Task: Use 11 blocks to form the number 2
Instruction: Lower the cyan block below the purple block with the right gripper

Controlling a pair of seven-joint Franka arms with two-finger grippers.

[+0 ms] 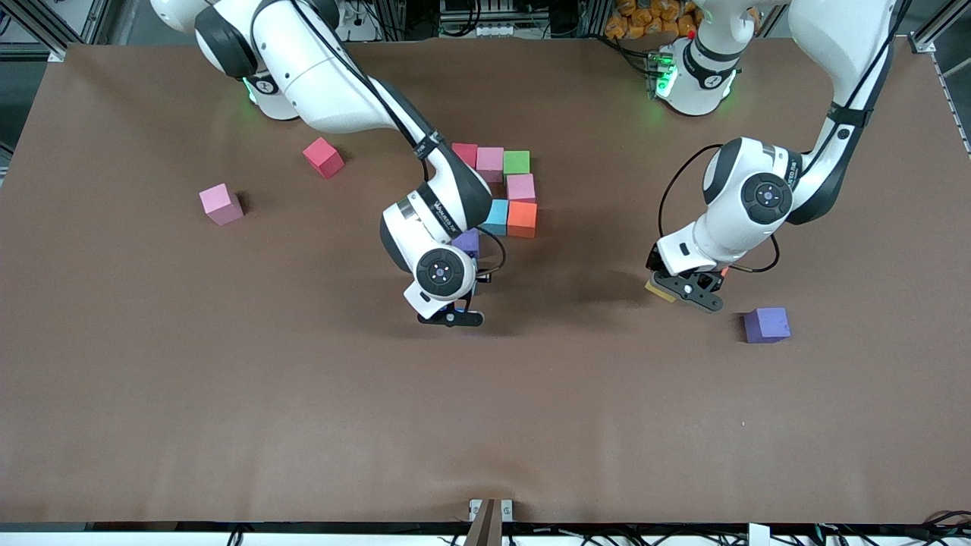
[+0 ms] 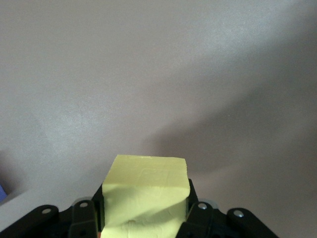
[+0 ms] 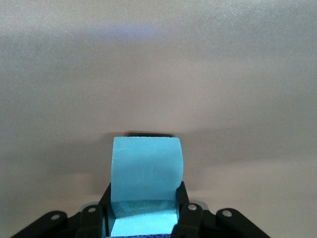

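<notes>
Blocks are forming only the digit's upper rows (image 1: 507,189) so far. Left gripper (image 2: 146,218) is gripping a yellow cube (image 2: 146,191), right gripper (image 3: 143,218) a light blue cube (image 3: 145,166); three loose cubes are waiting on the tabletop (image 1: 227,379).

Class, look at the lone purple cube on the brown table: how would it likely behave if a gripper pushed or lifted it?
The matte purple cube sits flat on one face, so it should slide rather than roll. Its foam-like look suggests it is light. The matching pale yellow cube sits steady in the left gripper, so slipping seems unlikely.
</notes>
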